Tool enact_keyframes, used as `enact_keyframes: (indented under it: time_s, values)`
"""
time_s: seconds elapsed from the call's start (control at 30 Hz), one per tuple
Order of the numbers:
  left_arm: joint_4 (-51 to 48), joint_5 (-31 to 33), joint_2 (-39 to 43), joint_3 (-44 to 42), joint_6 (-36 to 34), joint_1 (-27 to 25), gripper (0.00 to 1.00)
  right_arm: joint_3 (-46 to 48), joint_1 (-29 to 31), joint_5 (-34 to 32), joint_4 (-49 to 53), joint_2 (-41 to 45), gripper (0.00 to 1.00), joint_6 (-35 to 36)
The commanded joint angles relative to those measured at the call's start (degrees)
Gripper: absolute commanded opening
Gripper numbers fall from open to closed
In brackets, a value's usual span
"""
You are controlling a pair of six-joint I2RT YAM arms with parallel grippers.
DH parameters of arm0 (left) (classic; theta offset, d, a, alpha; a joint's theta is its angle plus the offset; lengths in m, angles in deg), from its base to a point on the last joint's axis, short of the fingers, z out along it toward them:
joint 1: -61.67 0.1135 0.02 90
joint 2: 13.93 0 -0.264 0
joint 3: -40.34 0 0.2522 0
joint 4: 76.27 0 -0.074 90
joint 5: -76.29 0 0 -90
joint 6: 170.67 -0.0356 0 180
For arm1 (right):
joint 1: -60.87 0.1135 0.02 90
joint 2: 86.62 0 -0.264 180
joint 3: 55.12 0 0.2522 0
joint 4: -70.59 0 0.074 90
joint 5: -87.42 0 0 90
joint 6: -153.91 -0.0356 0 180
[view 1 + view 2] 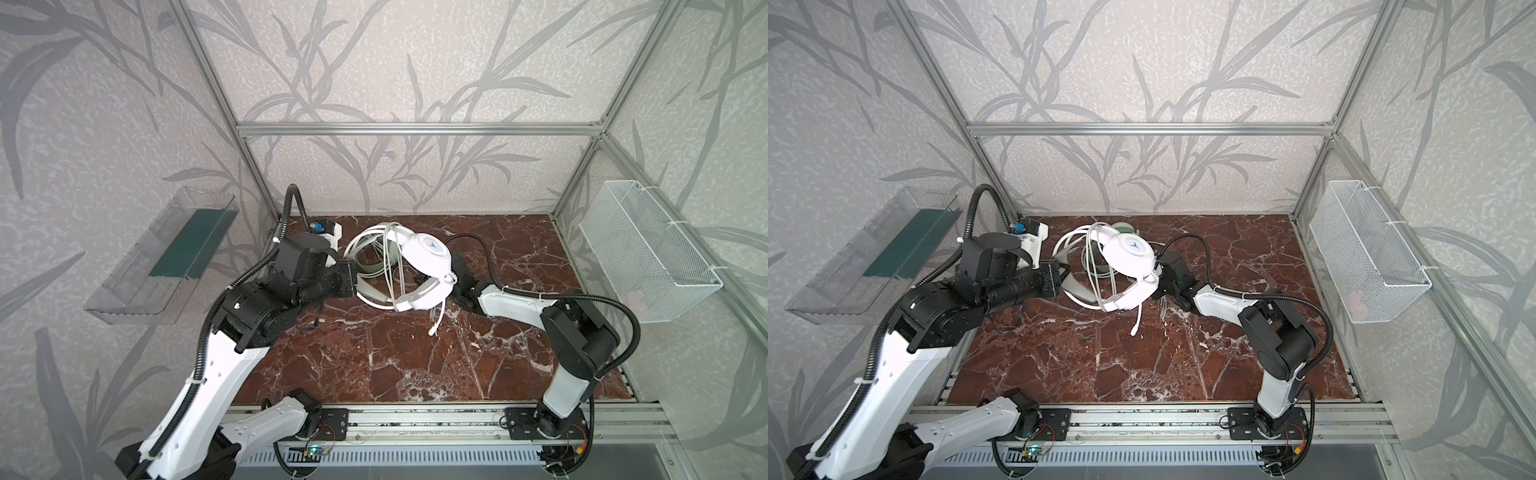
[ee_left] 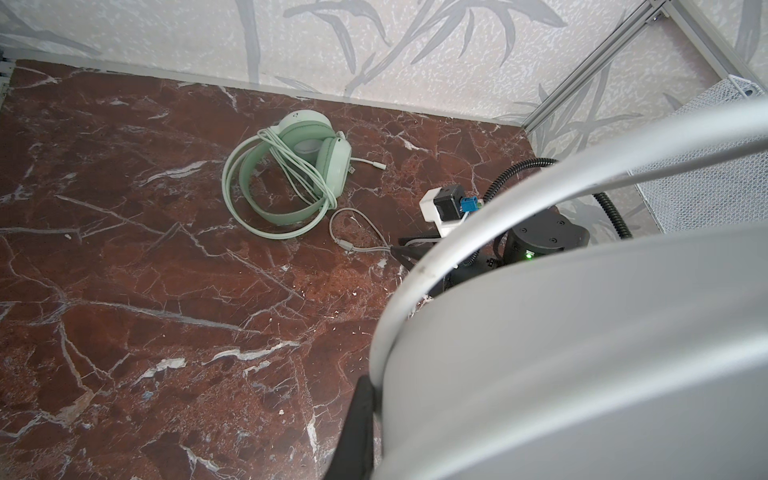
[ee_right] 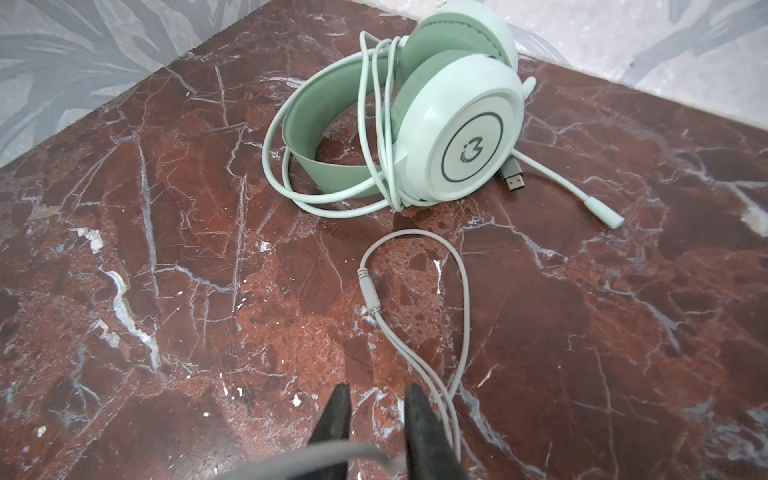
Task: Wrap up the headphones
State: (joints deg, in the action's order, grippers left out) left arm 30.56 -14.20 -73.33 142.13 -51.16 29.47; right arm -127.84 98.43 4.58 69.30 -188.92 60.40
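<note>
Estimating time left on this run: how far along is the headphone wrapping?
Done: the mint-green round-cup headset lies on the red-brown marble table with its cable coiled round it. In hand: the left hand grips the white over-ear headset with a blue logo, raised, several cable loops on it. Left: its pale grey cable tail lies loose on the table beside the open right hand, unwrapped.
</note>
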Motion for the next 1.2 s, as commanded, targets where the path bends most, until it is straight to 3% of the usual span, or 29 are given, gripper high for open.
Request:
enact_keyframes:
  time_s: [0.0, 0.23, 0.67, 0.93, 1.17]
  values:
    - [3.72, -0.70, 0.94, 2.43, 2.00, 0.10, 0.00, -0.83, 0.23, -0.33, -0.14, -1.52, 0.16, -0.67]
    - [4.07, 0.68, 1.39, 2.77, 1.80, 0.05, 0.00, 0.72, 0.23, 0.85, -0.24, -1.28, 0.00, -1.83]
    - [2.42, 6.69, 1.31, 2.58, 1.85, 3.00, 0.00, 11.51, 6.96, -2.94, -4.90, 2.23, 0.00, -5.50]
    - [2.55, -1.62, 0.09, 1.02, 2.47, 13.15, 0.00, 16.85, 11.31, -5.00, -7.12, 3.49, 0.00, -8.00]
    - [3.49, -2.62, -0.55, -0.42, 2.69, 15.32, 0.00, 20.05, 16.44, -8.23, -6.51, 6.55, 0.00, -8.20]
